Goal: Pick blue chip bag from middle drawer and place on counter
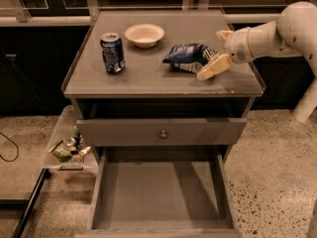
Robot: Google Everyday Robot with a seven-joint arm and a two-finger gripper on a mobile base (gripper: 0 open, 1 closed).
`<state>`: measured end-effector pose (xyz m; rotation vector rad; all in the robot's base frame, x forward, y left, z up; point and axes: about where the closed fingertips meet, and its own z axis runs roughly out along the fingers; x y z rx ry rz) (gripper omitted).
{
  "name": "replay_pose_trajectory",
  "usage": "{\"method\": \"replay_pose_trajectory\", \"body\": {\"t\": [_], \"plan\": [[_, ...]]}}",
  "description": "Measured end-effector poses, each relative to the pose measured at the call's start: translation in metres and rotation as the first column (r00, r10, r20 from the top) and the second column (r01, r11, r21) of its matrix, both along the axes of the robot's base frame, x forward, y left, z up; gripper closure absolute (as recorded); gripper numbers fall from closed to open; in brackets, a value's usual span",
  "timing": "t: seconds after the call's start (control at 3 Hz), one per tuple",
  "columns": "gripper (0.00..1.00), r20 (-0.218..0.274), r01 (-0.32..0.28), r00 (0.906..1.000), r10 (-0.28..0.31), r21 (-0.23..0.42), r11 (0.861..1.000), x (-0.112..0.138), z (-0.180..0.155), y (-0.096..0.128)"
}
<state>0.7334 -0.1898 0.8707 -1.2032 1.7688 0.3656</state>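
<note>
Crinkly dark blue chip bag with white lettering (188,57) lies flat on the broad grey counter top (148,78), right of centre, well inside the edges. The pale two-finger gripper (211,54) sits at the bag's right end, fingers spread wide, gripping nothing. Whether the lower finger touches the foil is unclear.

Placement looks done, so the step in hand is likely the retreat. Best done by lifting first, then backing off to the right with fingers wide, so no pad snags the light foil and drags it.

Blue soda can (113,52) and white bowl (144,34) stand well left, no conflict. The wide grey middle drawer (158,192) is pulled out, its floor bare.
</note>
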Motion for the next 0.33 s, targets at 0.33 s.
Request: {"method": "replay_pose_trajectory", "body": {"t": [0.33], "plan": [[0.0,0.0,0.0,1.0,0.0,0.0,1.0,0.0,0.0,0.0]]}}
